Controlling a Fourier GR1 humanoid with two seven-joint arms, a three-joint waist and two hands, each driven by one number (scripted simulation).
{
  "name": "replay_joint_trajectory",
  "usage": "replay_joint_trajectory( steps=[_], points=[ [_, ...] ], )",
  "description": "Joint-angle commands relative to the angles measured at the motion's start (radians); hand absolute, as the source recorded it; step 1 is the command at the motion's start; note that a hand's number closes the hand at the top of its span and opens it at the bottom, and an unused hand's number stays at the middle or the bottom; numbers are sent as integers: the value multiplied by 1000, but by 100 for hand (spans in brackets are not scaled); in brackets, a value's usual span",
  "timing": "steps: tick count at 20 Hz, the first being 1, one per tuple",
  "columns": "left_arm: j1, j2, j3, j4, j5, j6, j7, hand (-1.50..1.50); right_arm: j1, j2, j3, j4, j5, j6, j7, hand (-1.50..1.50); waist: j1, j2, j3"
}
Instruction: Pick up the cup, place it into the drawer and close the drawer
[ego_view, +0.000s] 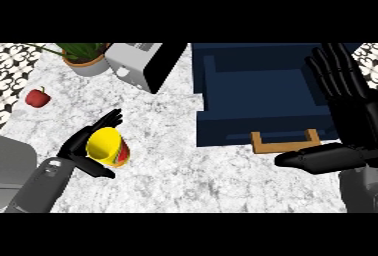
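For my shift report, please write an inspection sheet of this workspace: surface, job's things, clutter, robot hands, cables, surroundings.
Surface: white marbled counter, no spills seen.
Job's things: yellow cup with red side, tilted, held at the left; dark blue drawer pulled open, nothing seen inside, wooden handle at its front.
Clutter: red pepper; potted plant; toaster.
Robot hands: left robot hand curled round the cup; right robot hand open, fingers up, beside the drawer.
Cables: nothing seen.
Surroundings: patterned tiles at the corners.
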Motion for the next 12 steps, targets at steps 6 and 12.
replay_joint_trajectory(
  steps=[6,12],
  points=[
    [-24,-20,-38,75,-28,-121,-205,-150,13,13,22,-29,10,-5,14,-150,-8,1,0],
    [-39,-70,-48,104,-18,-127,-208,-150,-7,-10,-23,2,-25,12,11,-150,-8,3,0]
  ],
)
